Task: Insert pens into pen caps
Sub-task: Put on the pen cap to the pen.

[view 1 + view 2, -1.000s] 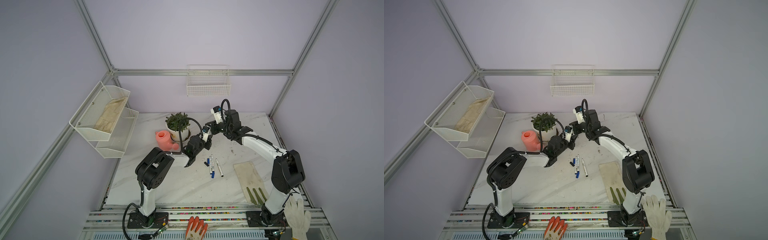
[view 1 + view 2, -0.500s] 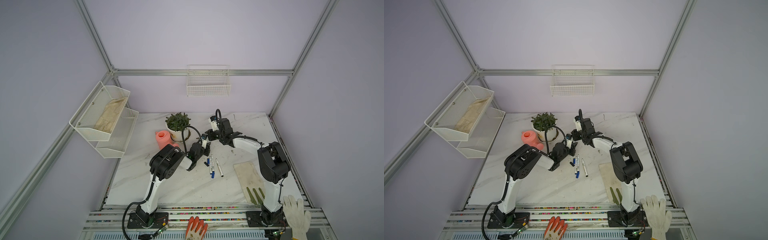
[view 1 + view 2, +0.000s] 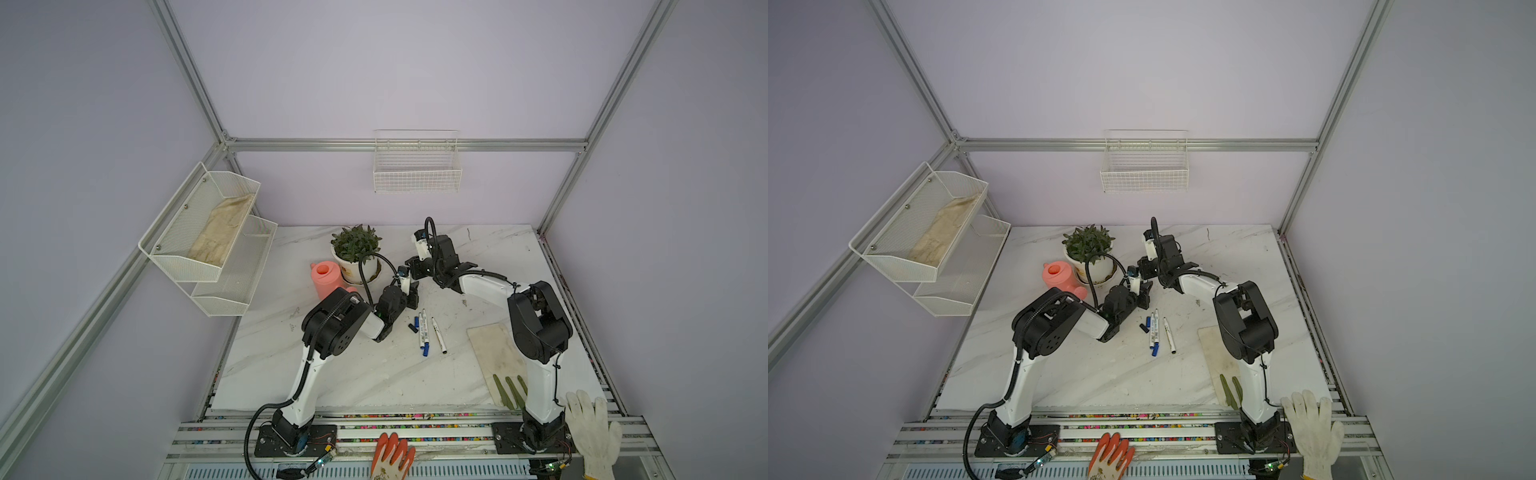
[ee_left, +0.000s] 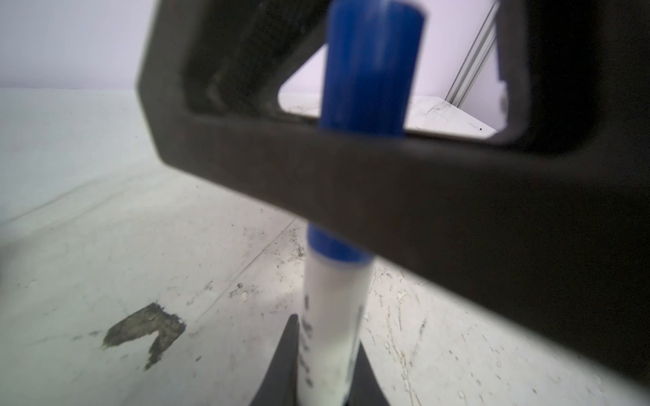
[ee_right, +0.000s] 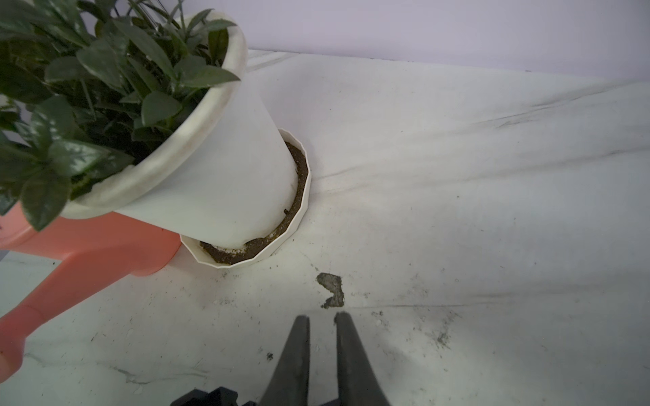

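My left gripper (image 4: 327, 332) is shut on a white pen (image 4: 334, 309) that sticks up beyond its fingers. A blue pen cap (image 4: 369, 63) sits on that pen's far end. One finger (image 4: 351, 182) of my right gripper crosses in front of the cap and the other stands behind it, so the right gripper is shut on the cap. In the right wrist view my right gripper (image 5: 322, 316) shows a narrow gap at its tips with only table behind; the cap is hidden there. In both top views the grippers (image 3: 409, 291) (image 3: 412, 269) meet near the plant. Three pens (image 3: 424, 332) (image 3: 1155, 332), a loose blue cap (image 3: 416, 321) and a black cap (image 3: 412, 328) lie in front of them.
A potted plant (image 3: 356, 249) (image 5: 225, 175) and a pink watering can (image 3: 326, 278) (image 5: 88, 253) stand just left of the grippers. A pale flat glove (image 3: 494, 357) lies at the right. A wire rack (image 3: 208, 237) hangs at the left, a wall basket (image 3: 417, 166) at the back.
Both elbows have swung inward and up, and the right gripper has come down closer to the left one. Over the last half second almost nothing moved. Both grippers stayed shut.
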`<action>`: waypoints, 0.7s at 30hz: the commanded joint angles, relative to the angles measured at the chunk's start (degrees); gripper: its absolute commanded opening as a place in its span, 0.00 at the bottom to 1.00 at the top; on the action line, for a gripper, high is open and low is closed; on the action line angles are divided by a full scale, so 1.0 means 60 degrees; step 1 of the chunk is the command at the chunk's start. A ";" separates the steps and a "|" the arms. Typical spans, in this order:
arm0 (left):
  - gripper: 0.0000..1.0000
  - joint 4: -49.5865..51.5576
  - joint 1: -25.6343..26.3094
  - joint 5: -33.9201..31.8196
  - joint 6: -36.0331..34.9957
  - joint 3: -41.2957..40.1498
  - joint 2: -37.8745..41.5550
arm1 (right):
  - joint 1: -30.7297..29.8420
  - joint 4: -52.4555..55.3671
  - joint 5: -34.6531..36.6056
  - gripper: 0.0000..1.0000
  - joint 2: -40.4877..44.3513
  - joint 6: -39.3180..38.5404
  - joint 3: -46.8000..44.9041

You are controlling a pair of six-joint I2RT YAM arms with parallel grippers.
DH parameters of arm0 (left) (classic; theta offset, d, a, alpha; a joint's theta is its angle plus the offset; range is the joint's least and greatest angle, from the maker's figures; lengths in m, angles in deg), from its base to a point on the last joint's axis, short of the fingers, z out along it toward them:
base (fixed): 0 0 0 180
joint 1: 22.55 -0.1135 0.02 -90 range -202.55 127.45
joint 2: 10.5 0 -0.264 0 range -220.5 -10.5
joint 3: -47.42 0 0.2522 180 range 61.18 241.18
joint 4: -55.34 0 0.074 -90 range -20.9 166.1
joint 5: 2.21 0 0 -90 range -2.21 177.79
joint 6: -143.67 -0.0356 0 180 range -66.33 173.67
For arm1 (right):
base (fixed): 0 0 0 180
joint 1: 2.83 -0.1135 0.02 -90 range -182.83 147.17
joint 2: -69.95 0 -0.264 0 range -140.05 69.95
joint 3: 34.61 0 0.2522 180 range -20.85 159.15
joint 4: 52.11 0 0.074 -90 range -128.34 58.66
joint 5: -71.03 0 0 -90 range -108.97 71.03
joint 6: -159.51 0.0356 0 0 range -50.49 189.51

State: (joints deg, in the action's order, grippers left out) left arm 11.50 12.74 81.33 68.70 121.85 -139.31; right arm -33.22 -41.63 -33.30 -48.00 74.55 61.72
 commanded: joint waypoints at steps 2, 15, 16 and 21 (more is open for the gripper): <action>0.00 -0.2750 -0.1105 -0.2566 0.0067 0.2117 0.0566 | -0.0728 0.6621 0.0853 0.00 -0.2014 -0.0518 -0.1222; 0.00 -0.2496 -0.1325 -0.2596 0.0090 0.2015 0.0682 | -0.1435 0.6529 0.1511 0.00 -0.3450 -0.0494 -0.1383; 0.00 -0.2452 -0.1366 -0.2575 0.0091 0.2072 0.0705 | -0.1583 0.6645 0.1678 0.00 -0.3490 -0.0544 -0.1277; 0.00 -0.2260 -0.1416 -0.1947 -0.0335 0.2092 0.0827 | -0.1652 0.6401 0.1757 0.00 -0.2741 -0.0532 -0.1396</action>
State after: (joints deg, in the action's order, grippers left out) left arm 12.24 9.98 82.07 74.60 121.87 -139.31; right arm -37.15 -49.81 -22.35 -54.56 74.53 64.91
